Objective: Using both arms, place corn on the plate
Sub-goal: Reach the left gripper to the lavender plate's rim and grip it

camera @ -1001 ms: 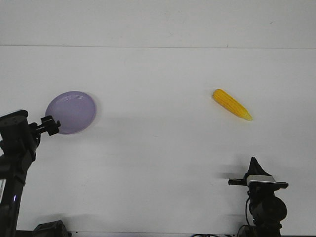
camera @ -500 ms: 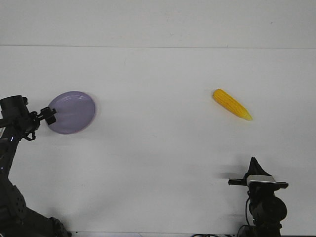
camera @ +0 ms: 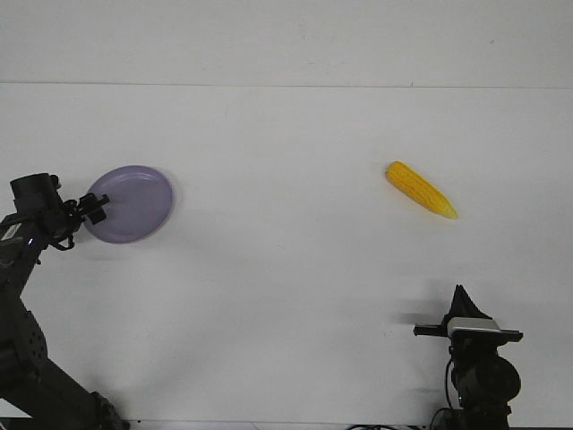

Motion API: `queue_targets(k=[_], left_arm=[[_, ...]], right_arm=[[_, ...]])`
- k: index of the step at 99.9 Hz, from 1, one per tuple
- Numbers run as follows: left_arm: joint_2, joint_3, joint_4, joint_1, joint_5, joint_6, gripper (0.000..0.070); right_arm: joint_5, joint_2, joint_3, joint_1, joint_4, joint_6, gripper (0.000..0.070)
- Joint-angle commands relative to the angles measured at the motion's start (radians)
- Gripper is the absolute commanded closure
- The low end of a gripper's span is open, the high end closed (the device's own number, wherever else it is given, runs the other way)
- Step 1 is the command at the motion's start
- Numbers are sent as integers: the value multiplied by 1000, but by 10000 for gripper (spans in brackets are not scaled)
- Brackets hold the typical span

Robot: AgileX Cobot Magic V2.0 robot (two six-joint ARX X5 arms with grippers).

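lavender plate (camera: 134,202) far left, yellow corn (camera: 421,189) right, diagonal

One view only, the front camera: it sits high behind the robot, looking forward and steeply down over the white tabletop (camera: 286,287). It stands well back, with both arms rising from the lower corners of its view.

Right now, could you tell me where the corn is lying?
In the front view, the corn lies on the table's right side, far from the plate and beyond the right gripper.
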Motion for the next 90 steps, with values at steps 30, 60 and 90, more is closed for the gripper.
queue_targets(k=[30, 60, 90], left_arm=[[55, 24, 1, -3, 5, -3, 485], [51, 24, 7, -8, 10, 0, 692], [-119, 34, -20, -8, 185, -24, 693]], right_arm=[[0, 0, -3, -1, 12, -1, 687], [0, 0, -3, -1, 12, -1, 687], [0, 0, -3, -1, 12, -1, 687]])
